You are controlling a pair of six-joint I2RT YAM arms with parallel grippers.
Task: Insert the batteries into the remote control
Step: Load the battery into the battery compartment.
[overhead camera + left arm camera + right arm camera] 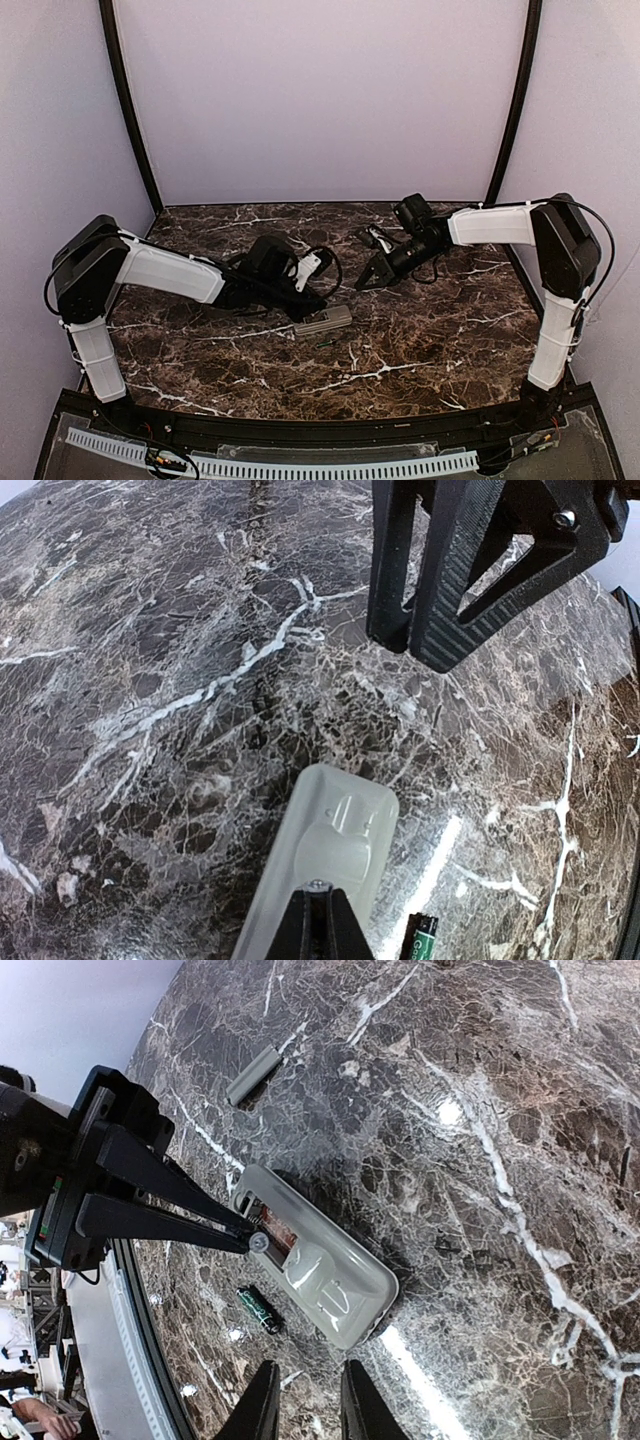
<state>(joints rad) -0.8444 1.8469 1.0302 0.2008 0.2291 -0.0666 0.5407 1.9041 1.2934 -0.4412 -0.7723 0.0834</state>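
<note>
The remote control [325, 320] lies back up on the marble table, its greyish back showing in the left wrist view [330, 845] and the right wrist view [318, 1268]. Its battery bay is open, with something dark and red inside. My left gripper [256, 1242] is shut, its tips at the open bay; it also shows in the left wrist view [320, 920]. One green-tinted battery [258, 1309] lies loose on the table beside the remote, also in the left wrist view [422, 940]. My right gripper [305, 1400] is open and empty, just off the remote's closed end.
A small grey battery cover [253, 1075] lies on the table beyond the remote. The right gripper's black fingers [440, 590] hang over the table beyond the remote's end. Purple walls enclose the marble table [420, 340] at the back and sides.
</note>
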